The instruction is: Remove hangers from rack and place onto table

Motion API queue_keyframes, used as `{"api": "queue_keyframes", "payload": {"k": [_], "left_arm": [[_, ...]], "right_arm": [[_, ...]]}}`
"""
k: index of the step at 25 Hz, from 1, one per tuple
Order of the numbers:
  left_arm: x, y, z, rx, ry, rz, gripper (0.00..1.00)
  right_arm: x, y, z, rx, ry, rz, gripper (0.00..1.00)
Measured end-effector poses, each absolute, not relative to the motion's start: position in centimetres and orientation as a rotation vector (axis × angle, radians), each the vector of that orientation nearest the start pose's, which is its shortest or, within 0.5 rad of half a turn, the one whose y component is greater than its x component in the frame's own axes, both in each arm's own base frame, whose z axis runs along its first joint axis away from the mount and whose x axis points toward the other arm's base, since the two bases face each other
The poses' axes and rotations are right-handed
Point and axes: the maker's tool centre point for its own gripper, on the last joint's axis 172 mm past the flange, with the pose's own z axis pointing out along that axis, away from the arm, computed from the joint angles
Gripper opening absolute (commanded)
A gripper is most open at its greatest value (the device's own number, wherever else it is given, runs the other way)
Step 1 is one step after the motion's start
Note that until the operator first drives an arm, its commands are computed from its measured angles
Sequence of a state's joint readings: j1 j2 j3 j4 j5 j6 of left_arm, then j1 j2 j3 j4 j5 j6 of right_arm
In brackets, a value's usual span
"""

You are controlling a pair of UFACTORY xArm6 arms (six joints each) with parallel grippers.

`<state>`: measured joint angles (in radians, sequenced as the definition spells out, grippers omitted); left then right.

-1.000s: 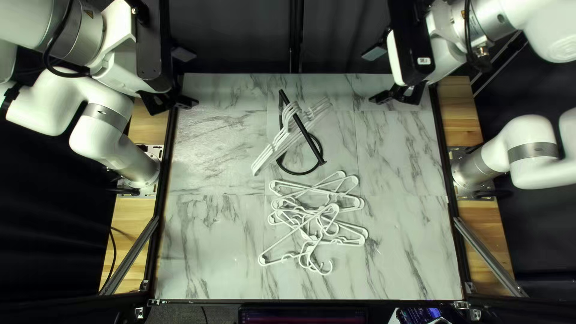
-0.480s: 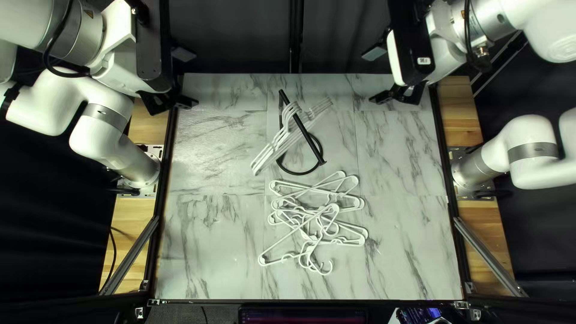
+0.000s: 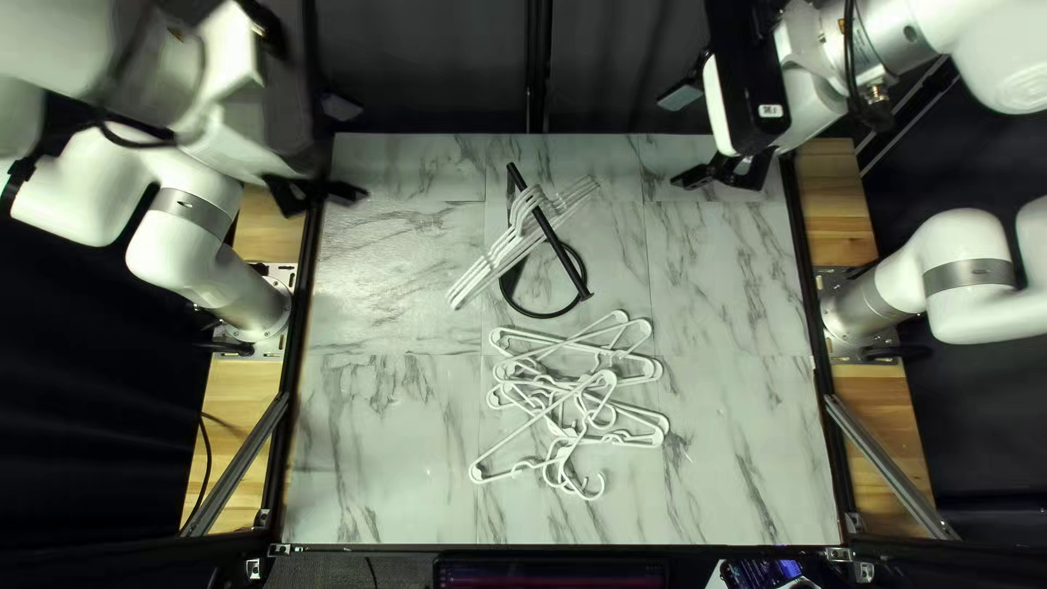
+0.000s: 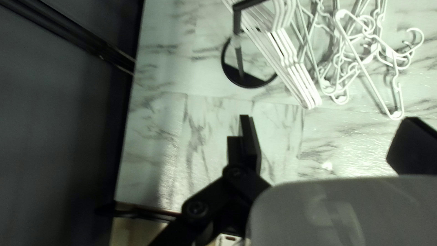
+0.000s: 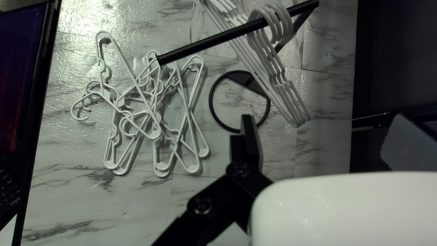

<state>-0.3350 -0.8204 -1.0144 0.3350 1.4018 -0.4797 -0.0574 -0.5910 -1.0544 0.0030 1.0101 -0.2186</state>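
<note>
In the top left view my left gripper point(image 3: 347, 151) hangs at the table's far left corner and my right gripper point(image 3: 678, 140) at its far right; both stand apart from the rack. White hangers point(image 3: 510, 249) hang in a slanted bunch on the black rack's bar point(image 3: 562, 251). Several more white hangers point(image 3: 577, 389) lie tangled on the table nearer the front. The left wrist view has my left gripper point(image 4: 325, 132) open, the hanging bunch point(image 4: 296, 75) beyond its fingers. My right gripper point(image 5: 324, 132) is open too, holding nothing, with the hanging hangers point(image 5: 291, 102) ahead.
The rack's round base point(image 3: 529, 315) rests on the marble-patterned table point(image 3: 393, 436), just behind the tangled pile. Dark rails point(image 3: 813, 327) run along the table's sides. A dark curtain point(image 3: 425, 65) hangs behind the far edge.
My left arm has shifted a little to the right in the top left view. The hanging hangers have swung slightly left on the bar. My right arm and the pile look unmoved.
</note>
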Motion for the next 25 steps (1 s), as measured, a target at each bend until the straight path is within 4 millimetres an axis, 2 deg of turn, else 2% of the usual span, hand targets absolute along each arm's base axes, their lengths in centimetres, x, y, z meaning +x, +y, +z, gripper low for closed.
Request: {"api": "queue_keyframes", "payload": {"k": [4,10,14,18,25], "left_arm": [[33.7,-6.7,43.5,-2.895,-0.338,-0.683,1.0],[34.7,-12.7,37.2,-2.826,-0.529,-0.531,1.0],[36.1,-16.7,33.3,-2.758,-0.647,-0.513,1.0],[37.1,-17.3,31.0,-2.666,-0.792,-0.498,1.0],[37.4,-17.0,30.6,-2.628,-0.837,-0.487,1.0]], "right_arm": [[44.2,-2.5,46.4,-3.056,-0.246,-0.999,1.0],[44.2,-2.5,46.4,-3.056,-0.246,-0.999,1.0],[44.2,-2.5,46.4,-3.056,-0.246,-0.999,1.0],[44.2,-2.5,46.4,-3.056,-0.246,-0.999,1.0],[44.2,-2.5,46.4,-3.056,-0.246,-0.999,1.0]]}}
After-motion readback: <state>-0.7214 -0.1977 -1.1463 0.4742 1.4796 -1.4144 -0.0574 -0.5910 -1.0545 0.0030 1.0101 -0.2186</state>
